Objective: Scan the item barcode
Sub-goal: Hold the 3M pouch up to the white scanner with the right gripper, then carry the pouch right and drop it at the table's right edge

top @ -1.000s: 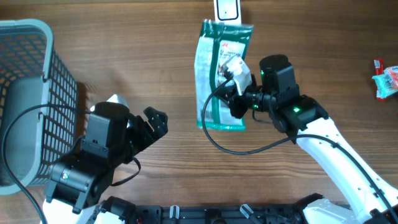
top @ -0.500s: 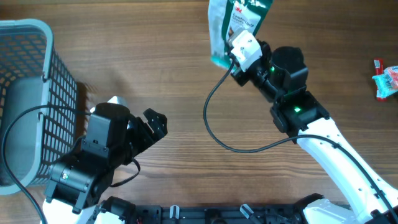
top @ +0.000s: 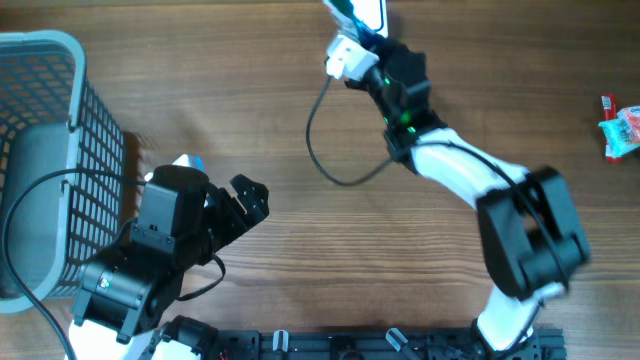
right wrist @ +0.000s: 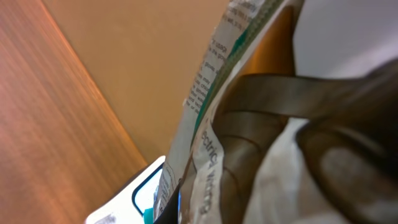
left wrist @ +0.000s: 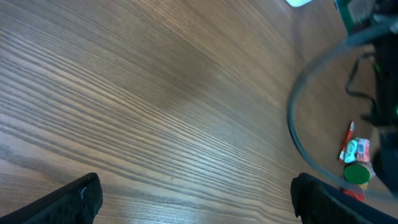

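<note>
**Packet Presented at the Scanner**

Overhead, our right gripper reaches the far edge with its jaws clamped on the packet, close to the scanner so the barcode can be read. Our left gripper hangs near the basket, jaws wide and empty.

Left wrist: mostly table, with our right arm at the right edge.

Right wrist: the packet's print fills the frame, with the scanner just beside it.
</note>
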`<state>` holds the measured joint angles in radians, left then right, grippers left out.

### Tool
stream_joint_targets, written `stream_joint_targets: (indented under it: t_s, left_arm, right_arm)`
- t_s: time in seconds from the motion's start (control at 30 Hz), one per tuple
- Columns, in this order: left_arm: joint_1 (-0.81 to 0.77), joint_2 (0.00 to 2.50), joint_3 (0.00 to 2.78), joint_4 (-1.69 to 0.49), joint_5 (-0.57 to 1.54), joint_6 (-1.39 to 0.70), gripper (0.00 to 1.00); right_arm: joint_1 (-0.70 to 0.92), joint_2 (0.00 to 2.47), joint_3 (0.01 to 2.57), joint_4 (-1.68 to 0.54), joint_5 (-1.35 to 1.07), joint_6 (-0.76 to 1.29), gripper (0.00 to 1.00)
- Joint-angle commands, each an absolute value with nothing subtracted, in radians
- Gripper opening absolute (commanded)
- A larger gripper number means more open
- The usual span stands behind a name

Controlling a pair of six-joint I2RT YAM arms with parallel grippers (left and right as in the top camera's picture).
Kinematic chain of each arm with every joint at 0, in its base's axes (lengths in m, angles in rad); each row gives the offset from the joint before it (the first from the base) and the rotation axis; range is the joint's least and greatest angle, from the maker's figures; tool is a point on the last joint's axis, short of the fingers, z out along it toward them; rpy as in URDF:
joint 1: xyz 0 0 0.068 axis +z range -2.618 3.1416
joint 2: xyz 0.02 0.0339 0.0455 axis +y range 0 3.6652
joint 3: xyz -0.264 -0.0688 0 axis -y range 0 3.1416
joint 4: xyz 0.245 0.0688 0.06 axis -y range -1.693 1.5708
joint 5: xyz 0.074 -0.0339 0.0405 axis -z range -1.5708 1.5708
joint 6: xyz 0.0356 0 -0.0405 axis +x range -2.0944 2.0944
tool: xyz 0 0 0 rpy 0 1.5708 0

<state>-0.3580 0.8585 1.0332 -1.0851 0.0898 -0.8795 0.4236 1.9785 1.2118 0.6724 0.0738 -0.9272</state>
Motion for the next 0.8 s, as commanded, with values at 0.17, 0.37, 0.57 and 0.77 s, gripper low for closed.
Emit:
stream_joint_targets:
  t_s: [0.17,0.37,0.57,0.77]
  left_arm:
    - [-0.355,0.858,1.033,-1.082,0.073,-0.864,1.0]
    - [-0.355,0.858,1.033,-1.082,0.073,-0.864,1.0]
    - [-0.355,0.858,1.033,-1.082,0.073,-0.864,1.0]
    - [-0.355,0.858,1.033,-1.082,0.073,-0.864,1.0]
  right_arm:
    - [0.421,2.279,1.558,0.682,0.187,-1.328,0.04]
    - [0.421,2.293,1.558,0.629,0.209,-1.351,0.04]
    - [0.419,2.273,1.558,0.625,0.265,-1.359,0.04]
    - [0.295,2.079,1.558,0.375,0.371,-1.256,0.04]
